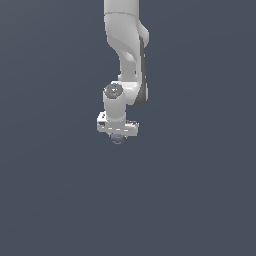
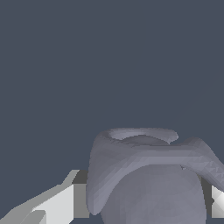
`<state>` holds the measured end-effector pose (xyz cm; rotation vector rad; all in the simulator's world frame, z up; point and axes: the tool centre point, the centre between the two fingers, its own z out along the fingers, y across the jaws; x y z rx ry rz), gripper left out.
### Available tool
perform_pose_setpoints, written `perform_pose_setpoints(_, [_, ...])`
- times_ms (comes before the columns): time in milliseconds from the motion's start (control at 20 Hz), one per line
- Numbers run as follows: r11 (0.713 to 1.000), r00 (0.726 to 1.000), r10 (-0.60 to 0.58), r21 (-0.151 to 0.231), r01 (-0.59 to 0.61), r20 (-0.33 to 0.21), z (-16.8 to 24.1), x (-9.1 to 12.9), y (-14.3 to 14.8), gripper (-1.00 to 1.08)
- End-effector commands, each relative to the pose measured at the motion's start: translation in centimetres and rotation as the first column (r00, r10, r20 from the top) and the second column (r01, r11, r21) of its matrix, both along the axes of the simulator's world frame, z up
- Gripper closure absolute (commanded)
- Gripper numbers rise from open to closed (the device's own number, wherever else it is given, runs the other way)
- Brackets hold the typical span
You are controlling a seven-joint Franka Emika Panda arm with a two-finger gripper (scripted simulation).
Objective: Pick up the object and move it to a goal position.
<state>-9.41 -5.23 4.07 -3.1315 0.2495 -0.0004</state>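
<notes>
In the exterior view the white arm hangs down from the top, and its gripper point(image 1: 118, 137) points down at the middle of the grey floor. A tiny dull grey-purple rounded lump, the object point(image 1: 118, 139), shows just under the white gripper bar, between the fingers. In the wrist view the object point(image 2: 148, 175) fills the space between the two fingers point(image 2: 61, 203), which press on its sides. The fingertips are only partly hidden by the object. I cannot tell whether the object touches the floor.
A flat, plain dark grey floor point(image 1: 200, 200) spreads all around the arm. No other object or marker shows in either view.
</notes>
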Motion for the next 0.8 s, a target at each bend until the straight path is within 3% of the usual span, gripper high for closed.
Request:
perform_pose_setpoints(0, [1.0, 1.0, 0.0, 0.0, 0.0, 0.0, 0.1, 0.0, 0.1, 1.08])
perform_pose_setpoints(400, [1.0, 1.0, 0.0, 0.0, 0.0, 0.0, 2.3, -0.3, 1.7, 1.08])
perform_pose_setpoints(750, [1.0, 1.0, 0.0, -0.001, 0.0, 0.0, 6.8, -0.8, 4.9, 1.08])
